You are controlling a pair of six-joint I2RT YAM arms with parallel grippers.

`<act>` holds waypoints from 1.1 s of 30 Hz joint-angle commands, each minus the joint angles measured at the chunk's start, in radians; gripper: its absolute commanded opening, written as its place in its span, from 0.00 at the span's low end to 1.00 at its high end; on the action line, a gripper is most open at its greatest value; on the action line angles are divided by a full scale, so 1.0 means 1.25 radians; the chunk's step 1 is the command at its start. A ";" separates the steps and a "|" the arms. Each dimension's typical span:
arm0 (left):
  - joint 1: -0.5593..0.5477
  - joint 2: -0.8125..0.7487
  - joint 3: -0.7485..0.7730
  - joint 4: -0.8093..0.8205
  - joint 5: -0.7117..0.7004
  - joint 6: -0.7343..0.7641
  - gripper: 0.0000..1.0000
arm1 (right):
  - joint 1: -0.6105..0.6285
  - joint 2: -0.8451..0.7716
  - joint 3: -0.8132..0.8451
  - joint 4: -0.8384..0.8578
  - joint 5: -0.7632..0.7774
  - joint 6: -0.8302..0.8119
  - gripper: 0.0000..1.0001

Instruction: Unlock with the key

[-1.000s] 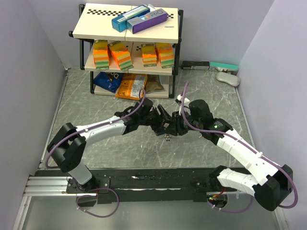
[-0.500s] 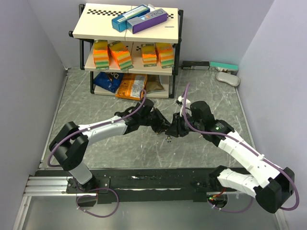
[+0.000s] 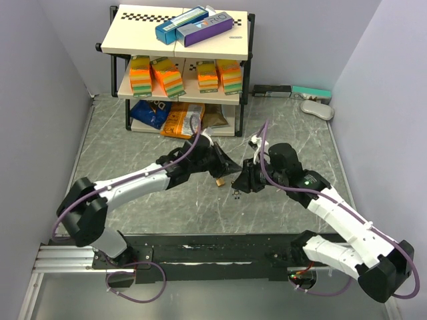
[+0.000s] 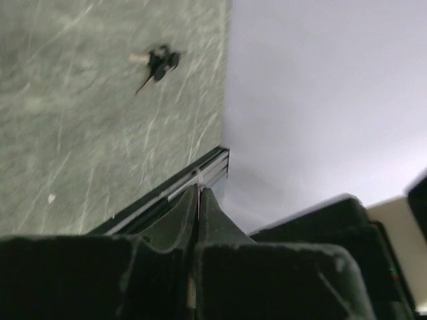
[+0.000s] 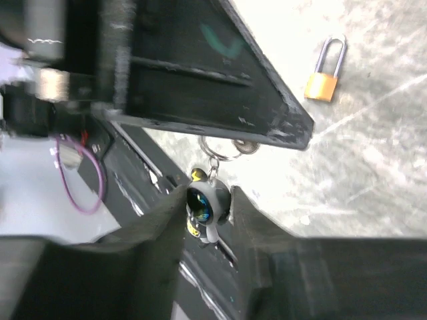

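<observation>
A small brass padlock [image 5: 321,85] with a silver shackle lies flat on the marble table [image 3: 133,140]; from above the padlock [image 3: 219,181] is just below my left gripper. The left gripper [image 3: 233,169] is shut on the key [image 5: 245,147], whose round head peeks out under its black fingers [image 5: 200,73]. A ring [image 5: 217,151] joins the key to a grey and blue charm [image 5: 208,208]. My right gripper [image 5: 205,203] is slightly open around that charm, a finger on each side. In the left wrist view the fingertips [image 4: 190,200] are pressed together.
A three-tier shelf [image 3: 177,40] with boxes and snack packs stands at the back. A white object [image 3: 317,109] and a dark bar [image 3: 272,89] lie at the back right. A small dark item [image 4: 157,61] lies on the floor. Grey walls close in both sides.
My left gripper has closed from wide open onto the key. The left gripper has drifted slightly towards the back. The right gripper still has the charm between its fingers.
</observation>
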 commanded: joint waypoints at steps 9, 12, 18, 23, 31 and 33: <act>-0.003 -0.131 -0.091 0.310 -0.038 0.136 0.01 | -0.137 -0.091 -0.032 0.150 -0.246 0.122 0.72; -0.004 -0.140 -0.109 0.374 -0.010 0.144 0.01 | -0.185 -0.117 -0.047 0.216 -0.296 0.169 0.75; -0.004 -0.130 -0.112 0.454 0.059 0.138 0.01 | -0.200 -0.111 -0.072 0.315 -0.329 0.230 0.73; -0.011 -0.116 -0.112 0.498 0.080 0.117 0.01 | -0.200 -0.104 -0.084 0.387 -0.324 0.286 0.69; -0.022 -0.102 -0.105 0.518 0.094 0.103 0.01 | -0.199 -0.099 -0.096 0.452 -0.325 0.316 0.56; -0.027 -0.097 -0.099 0.513 0.093 0.105 0.01 | -0.200 -0.098 -0.100 0.462 -0.328 0.327 0.53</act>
